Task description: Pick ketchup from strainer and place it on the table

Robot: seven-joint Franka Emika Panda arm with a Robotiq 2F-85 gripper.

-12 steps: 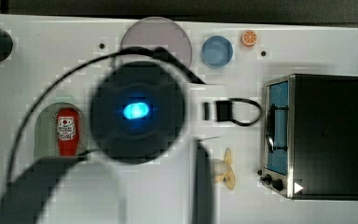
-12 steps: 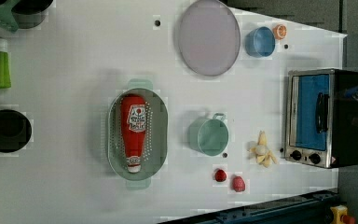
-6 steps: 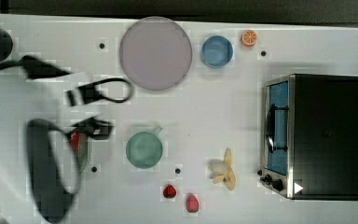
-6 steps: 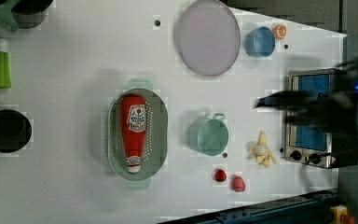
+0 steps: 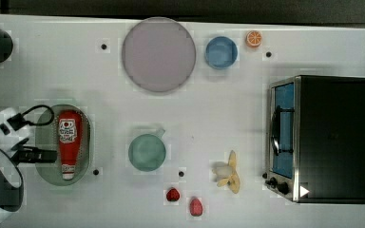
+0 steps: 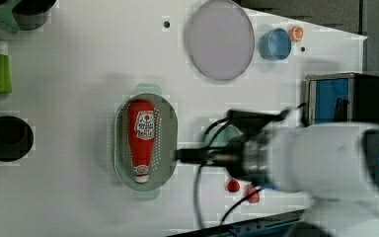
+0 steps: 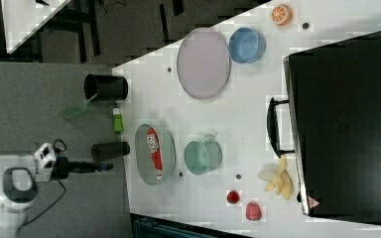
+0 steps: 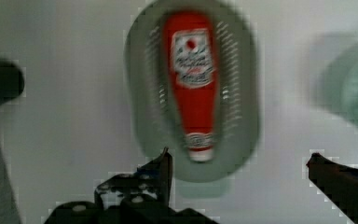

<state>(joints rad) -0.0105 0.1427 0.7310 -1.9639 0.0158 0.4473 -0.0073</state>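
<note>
In the wrist view, the pincer is seen with both fingers spread as wide as they go and nothing held between them. Just beyond the fingertips lies the ketchup, flat in the strainer, with its white cap end toward the pincer and its long axis running straight away from it. The bottle sits nearer one finger than the other, so a small sideways shift is judged necessary before the descent.

In the top view, the pincer is placed at the top view's left rim of the strainer, beside the lower half of the ketchup; the bottle's length runs up and down the picture, cap end lowest.

The left view shows the pincer at the left view's right edge of the strainer, level with the neck of the ketchup, while the open table stretches free beyond for the placing.
</note>
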